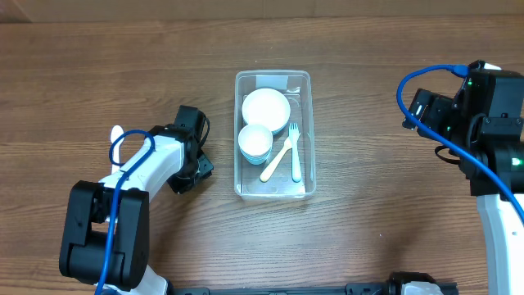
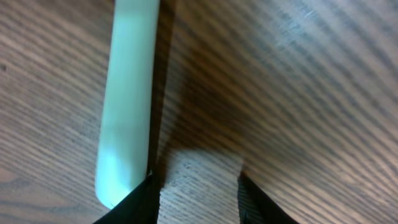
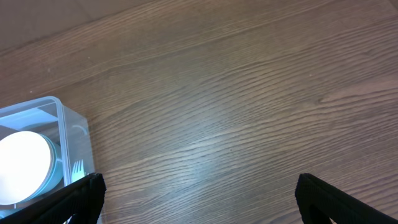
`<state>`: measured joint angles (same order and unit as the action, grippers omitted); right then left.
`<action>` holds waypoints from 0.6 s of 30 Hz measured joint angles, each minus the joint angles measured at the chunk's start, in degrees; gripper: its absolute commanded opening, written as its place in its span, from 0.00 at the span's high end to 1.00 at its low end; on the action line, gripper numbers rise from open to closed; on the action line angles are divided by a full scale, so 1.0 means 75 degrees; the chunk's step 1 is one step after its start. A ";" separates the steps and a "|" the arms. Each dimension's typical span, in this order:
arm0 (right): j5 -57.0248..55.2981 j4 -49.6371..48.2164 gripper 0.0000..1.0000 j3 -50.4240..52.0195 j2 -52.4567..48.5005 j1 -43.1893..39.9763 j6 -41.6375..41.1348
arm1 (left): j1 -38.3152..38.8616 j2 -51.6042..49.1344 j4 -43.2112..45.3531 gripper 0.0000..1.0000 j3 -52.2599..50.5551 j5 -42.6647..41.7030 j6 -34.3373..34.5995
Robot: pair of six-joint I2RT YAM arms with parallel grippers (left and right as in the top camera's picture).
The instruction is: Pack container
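Both pincers are released. Of the left pincer (image 2: 199, 202), the left wrist view shows only two dark fingertips at its bottom edge, parted, with bare wood between them and nothing gripped. A pale utensil (image 2: 127, 93) lies flat just beside one fingertip; whether they touch cannot be told. Its rounded end shows, while the rest is cut off at the top edge, so its kind is unclear.

The right pincer (image 3: 199, 199) appears as two dark fingertips at the lower corners of the right wrist view, spread wide over bare wood. One rounded corner of the container (image 3: 62, 124) enters at the left edge; most of it is out of frame.

From overhead, the container (image 1: 238, 131) stands near the middle of the table (image 1: 368, 213). It holds:
- a white bowl (image 1: 266, 106) toward its far end
- a smaller bowl (image 1: 255, 141) nearer, white above a teal rim
- a pale blue fork (image 1: 295, 152)
- a cream cutlery piece (image 1: 276, 160), of a kind that is hard to make out, leaning toward the fork

The left arm (image 1: 155, 160) lies left of the container and hides its own fingers. The utensil (image 1: 117, 135) beside them is hidden too; another shows only as a white tip past that arm, well apart from the container. The right arm (image 1: 491, 106) sits well to the container's right, partly cut off by the frame edge. Brown wood grain fills every view.
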<state>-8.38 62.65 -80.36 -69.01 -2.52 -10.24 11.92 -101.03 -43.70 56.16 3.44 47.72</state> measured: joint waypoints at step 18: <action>0.0003 0.0000 0.00 0.0000 0.0000 0.0000 -0.0003 | -0.0743 0.1865 0.0201 0.40 0.0184 0.0519 -0.1856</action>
<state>-8.36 62.65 -80.36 -69.01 -2.52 -10.26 6.35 -87.05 -42.19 57.54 7.33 33.80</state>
